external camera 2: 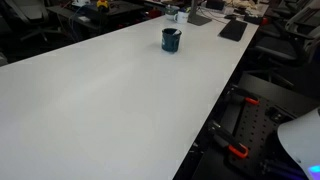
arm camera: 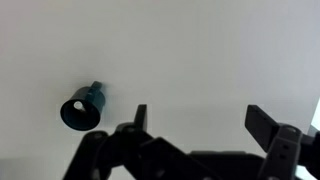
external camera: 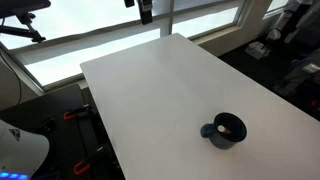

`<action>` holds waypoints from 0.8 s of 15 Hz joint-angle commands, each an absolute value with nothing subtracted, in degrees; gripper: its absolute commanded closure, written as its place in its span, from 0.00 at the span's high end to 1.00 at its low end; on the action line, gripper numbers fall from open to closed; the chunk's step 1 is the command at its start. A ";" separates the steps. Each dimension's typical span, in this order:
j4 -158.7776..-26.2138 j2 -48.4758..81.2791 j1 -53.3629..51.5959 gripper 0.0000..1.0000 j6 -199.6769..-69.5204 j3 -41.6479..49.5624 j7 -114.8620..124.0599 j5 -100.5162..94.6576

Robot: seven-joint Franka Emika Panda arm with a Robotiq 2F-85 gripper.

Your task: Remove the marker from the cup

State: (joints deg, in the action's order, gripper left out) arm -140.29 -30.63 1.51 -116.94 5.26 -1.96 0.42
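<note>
The dark blue-grey cup [external camera: 226,130] stands on the white table [external camera: 160,90], with its stubby handle to one side. It also shows in the other exterior view [external camera 2: 171,40] and at the left of the wrist view [arm camera: 83,108]. A thin white marker [external camera: 229,125] seems to lie across the cup's inside, but it is too small to make out clearly. My gripper [arm camera: 200,115] is open and empty. It hangs high above the table, well away from the cup. Only its tip shows at the top edge of an exterior view [external camera: 146,9].
The table's edges drop off to dark floor and the robot's base with red clamps [external camera 2: 238,150]. Dark flat objects [external camera 2: 232,30] and clutter lie at the table's far end beyond the cup. A window runs behind the table [external camera: 100,40].
</note>
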 commanded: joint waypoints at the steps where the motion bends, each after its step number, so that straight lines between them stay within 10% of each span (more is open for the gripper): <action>1: -140.15 -30.58 2.11 1.00 -116.77 4.76 -2.23 0.73; 12: -129.93 -19.65 3.90 1.00 -109.69 8.83 -5.50 2.15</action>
State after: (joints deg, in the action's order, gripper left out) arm -137.03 -26.47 3.26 -114.89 6.54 -2.09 0.30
